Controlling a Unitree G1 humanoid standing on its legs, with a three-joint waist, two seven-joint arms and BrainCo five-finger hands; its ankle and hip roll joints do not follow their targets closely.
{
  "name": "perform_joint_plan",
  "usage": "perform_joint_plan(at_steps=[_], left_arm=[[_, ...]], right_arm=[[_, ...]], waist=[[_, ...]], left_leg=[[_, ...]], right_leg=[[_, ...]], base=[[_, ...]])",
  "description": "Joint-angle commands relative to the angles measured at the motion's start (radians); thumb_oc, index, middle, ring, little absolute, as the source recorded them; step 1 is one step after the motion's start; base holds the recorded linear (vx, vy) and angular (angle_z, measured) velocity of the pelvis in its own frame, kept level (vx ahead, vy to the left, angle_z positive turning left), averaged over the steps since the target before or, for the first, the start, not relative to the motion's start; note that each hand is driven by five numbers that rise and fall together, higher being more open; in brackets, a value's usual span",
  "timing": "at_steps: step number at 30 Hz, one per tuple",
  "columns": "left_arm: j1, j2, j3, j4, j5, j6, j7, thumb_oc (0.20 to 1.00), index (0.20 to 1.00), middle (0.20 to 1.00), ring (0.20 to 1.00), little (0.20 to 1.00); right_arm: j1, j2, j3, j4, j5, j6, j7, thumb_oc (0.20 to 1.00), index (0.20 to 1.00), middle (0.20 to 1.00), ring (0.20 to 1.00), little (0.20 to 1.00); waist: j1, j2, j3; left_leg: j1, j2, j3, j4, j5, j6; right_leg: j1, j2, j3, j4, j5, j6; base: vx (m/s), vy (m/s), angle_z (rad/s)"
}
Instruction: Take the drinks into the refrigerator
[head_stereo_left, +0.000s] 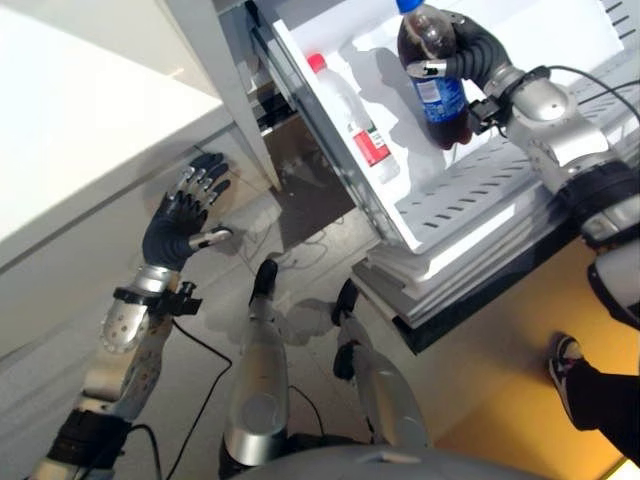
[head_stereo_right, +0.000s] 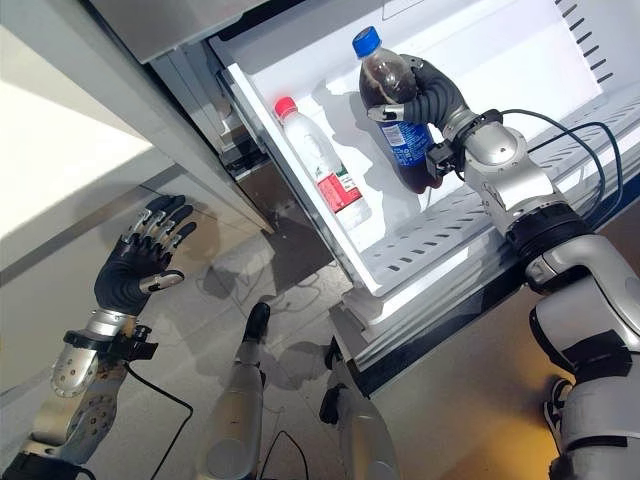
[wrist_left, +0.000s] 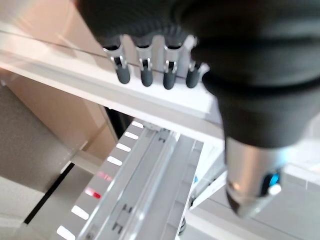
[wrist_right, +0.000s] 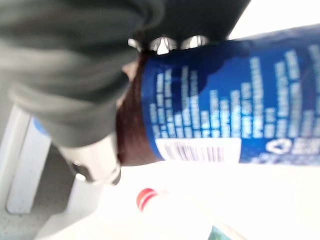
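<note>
**Two drinks at the refrigerator, one in the right hand**

Left eye view: two bottles are showing. The cola bottle (head_stereo_left: 432, 75), dark with a blue cap and blue label, is tilted, nearly lying, over the white refrigerator shelf (head_stereo_left: 470, 195), with the right hand (head_stereo_left: 462, 52) curling round its upper body. The water bottle (head_stereo_left: 352, 117), clear with a red cap and red label, is lying on that shelf just beside it, toward the robot's left. The left hand (head_stereo_left: 180, 222) is hanging low and well apart from both bottles, near the refrigerator door edge, fingers spread and holding nothing. A person's shoe (head_stereo_left: 565, 362) is showing at the lower right on the floor.

Right eye view: the right arm is reaching in from the right, wrist bent toward the shelf.

Left wrist view: the left hand's fingers (wrist_left: 145, 67) are lying straight in a row, pointing at white shelving.

Right wrist view: the fingers and thumb are wrapping the cola bottle at its label, and the red cap of the water bottle is lying beyond it.
</note>
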Motion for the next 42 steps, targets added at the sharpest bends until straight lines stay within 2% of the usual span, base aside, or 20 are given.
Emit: perform_joint_plan(at_steps=[1, 5, 14, 39, 40, 41, 42], left_arm=[[0.007, 0.055, 0.046, -0.127, 0.015, -0.068, 0.012, 1.000, 1.000, 1.000, 1.000, 1.000], [0.007, 0.052, 0.046, -0.133, 0.024, -0.066, 0.028, 1.000, 1.000, 1.000, 1.000, 1.000], [0.020, 0.053, 0.054, -0.143, 0.035, -0.057, 0.051, 1.000, 1.000, 1.000, 1.000, 1.000], [0.026, 0.071, 0.053, -0.163, 0.042, -0.057, 0.060, 1.000, 1.000, 1.000, 1.000, 1.000], [0.027, 0.072, 0.052, -0.164, 0.041, -0.056, 0.057, 1.000, 1.000, 1.000, 1.000, 1.000], [0.027, 0.074, 0.052, -0.164, 0.042, -0.057, 0.058, 1.000, 1.000, 1.000, 1.000, 1.000], [0.027, 0.075, 0.052, -0.165, 0.044, -0.057, 0.059, 1.000, 1.000, 1.000, 1.000, 1.000]], right_arm=[[-0.060, 0.097, 0.005, 0.036, -0.005, -0.054, -0.025, 0.200, 0.200, 0.200, 0.200, 0.200], [-0.067, 0.176, 0.003, 0.093, -0.062, -0.041, -0.044, 0.200, 0.200, 0.200, 0.200, 0.200], [-0.103, 0.259, 0.011, 0.211, -0.187, -0.025, -0.085, 0.200, 0.200, 0.200, 0.200, 0.200], [-0.119, 0.303, 0.002, 0.237, -0.226, -0.026, -0.111, 0.200, 0.200, 0.200, 0.200, 0.200], [-0.116, 0.303, 0.003, 0.240, -0.222, -0.024, -0.104, 0.545, 0.545, 0.545, 0.545, 0.545], [-0.115, 0.304, 0.003, 0.241, -0.219, -0.022, -0.103, 1.000, 1.000, 1.000, 1.000, 1.000], [-0.116, 0.304, 0.001, 0.241, -0.219, -0.021, -0.103, 1.000, 1.000, 1.000, 1.000, 1.000]], waist=[[0.044, -0.058, 0.021], [0.045, -0.058, 0.021], [0.041, -0.062, 0.021], [0.028, -0.065, 0.021], [0.028, -0.064, 0.021], [0.028, -0.064, 0.021], [0.028, -0.064, 0.021]], left_leg=[[-0.005, -0.071, -0.031, -0.059, 0.020, 0.090], [-0.016, -0.071, -0.031, -0.068, 0.023, 0.090], [-0.032, -0.069, -0.032, -0.080, 0.031, 0.091], [-0.042, -0.068, -0.028, -0.093, 0.039, 0.093], [-0.041, -0.068, -0.027, -0.093, 0.039, 0.093], [-0.040, -0.068, -0.027, -0.094, 0.039, 0.093], [-0.039, -0.069, -0.027, -0.094, 0.039, 0.093]], right_leg=[[0.039, -0.006, -0.045, 0.067, -0.102, 0.055], [0.025, -0.005, -0.047, 0.064, -0.098, 0.055], [0.005, -0.001, -0.052, 0.065, -0.093, 0.055], [-0.017, -0.001, -0.051, 0.074, -0.090, 0.054], [-0.017, -0.001, -0.052, 0.074, -0.091, 0.054], [-0.016, -0.001, -0.053, 0.075, -0.091, 0.054], [-0.015, -0.001, -0.053, 0.075, -0.091, 0.054]], base=[[0.00, 0.000, 0.00], [0.00, 0.000, 0.00], [0.00, 0.000, 0.00], [0.00, 0.000, 0.00], [0.00, 0.000, 0.00], [0.00, 0.000, 0.00], [0.00, 0.000, 0.00]])
